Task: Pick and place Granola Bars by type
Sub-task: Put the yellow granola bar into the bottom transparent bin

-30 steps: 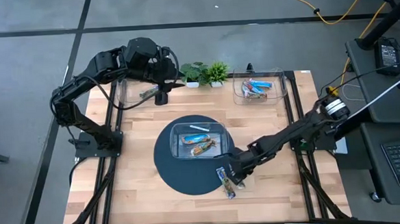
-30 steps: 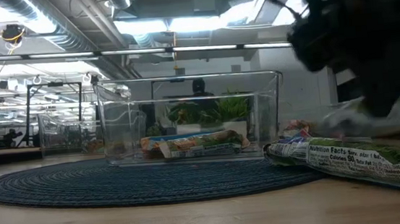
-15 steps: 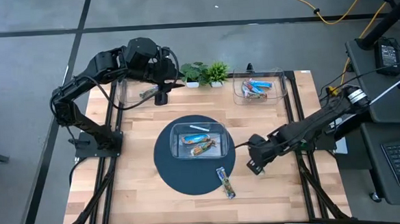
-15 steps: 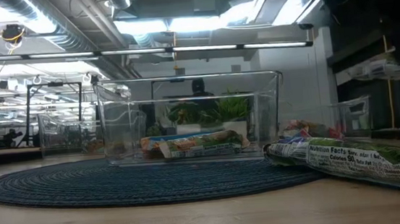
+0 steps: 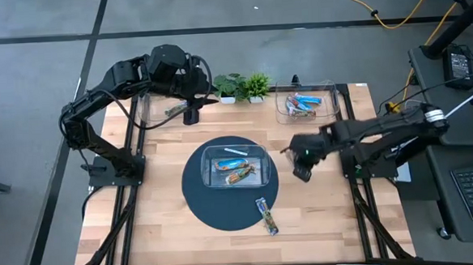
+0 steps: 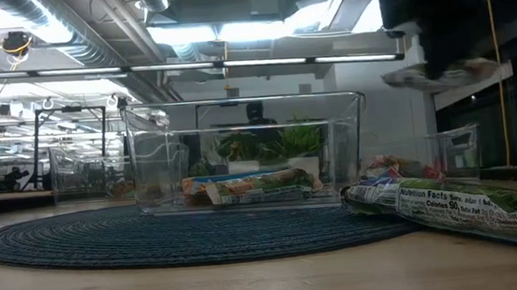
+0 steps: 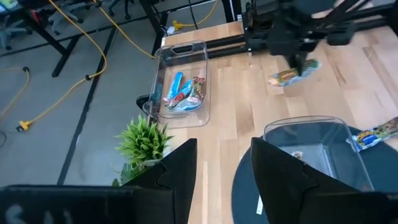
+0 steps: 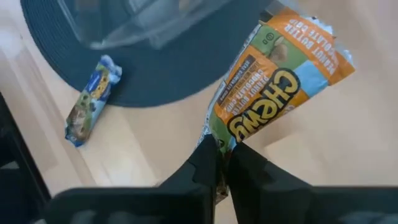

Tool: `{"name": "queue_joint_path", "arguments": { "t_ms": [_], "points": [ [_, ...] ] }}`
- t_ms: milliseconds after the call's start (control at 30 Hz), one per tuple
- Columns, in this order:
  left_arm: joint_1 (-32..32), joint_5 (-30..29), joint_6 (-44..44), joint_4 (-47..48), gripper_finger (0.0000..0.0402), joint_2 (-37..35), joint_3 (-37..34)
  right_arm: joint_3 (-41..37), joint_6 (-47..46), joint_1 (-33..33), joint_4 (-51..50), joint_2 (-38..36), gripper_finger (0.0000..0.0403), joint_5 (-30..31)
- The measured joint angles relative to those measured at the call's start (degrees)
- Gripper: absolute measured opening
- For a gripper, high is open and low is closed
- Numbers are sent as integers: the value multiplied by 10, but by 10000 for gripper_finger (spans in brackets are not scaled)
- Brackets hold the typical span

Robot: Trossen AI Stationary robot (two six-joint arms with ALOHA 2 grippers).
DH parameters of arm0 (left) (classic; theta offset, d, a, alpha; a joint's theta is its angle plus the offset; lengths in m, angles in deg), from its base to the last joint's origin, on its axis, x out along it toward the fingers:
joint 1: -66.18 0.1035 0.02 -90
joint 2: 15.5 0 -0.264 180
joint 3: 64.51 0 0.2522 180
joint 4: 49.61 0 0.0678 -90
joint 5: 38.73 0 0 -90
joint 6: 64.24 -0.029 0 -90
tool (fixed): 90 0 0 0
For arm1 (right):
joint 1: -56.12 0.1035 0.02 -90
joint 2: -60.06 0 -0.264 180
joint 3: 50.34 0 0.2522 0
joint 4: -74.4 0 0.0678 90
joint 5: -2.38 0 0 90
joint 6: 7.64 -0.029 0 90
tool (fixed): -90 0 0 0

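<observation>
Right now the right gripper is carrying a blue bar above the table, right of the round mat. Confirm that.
Not quite: the bar pinched in the right gripper is orange with green, not blue, as the right wrist view shows. The rest holds: in the high view it is carried above the table, right of the round mat.

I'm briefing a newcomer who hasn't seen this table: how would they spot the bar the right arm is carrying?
Start at the round dark mat mid-table, then look just off its right edge. There the right gripper, lifted off the table, is shut on an orange bar. It is the only bar in the air and lies in no clear bin.
</observation>
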Motion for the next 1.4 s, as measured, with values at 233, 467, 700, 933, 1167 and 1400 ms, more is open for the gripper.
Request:
{"name": "queue_joint_path", "arguments": {
  "t_ms": [233, 467, 700, 933, 1167, 1400],
  "points": [
    [0, 0, 36, 0, 143, 0, 0, 113, 232, -128, -81, 0, 23, -46],
    [0, -1, 77, 0, 143, 0, 0, 237, 403, -210, -126, 34, 31, -45],
    [0, -1, 85, 0, 143, 0, 0, 285, 496, -240, -133, 70, 23, -71],
    [0, -2, 85, -1, 143, 0, 0, 351, 549, -234, -133, 165, 31, -109],
    [0, -3, 85, -1, 143, 0, 0, 476, 603, -212, -135, 264, 23, -129],
    [0, -2, 84, -1, 143, 0, 0, 516, 632, -196, -109, 320, 35, -143]
  ]
}}
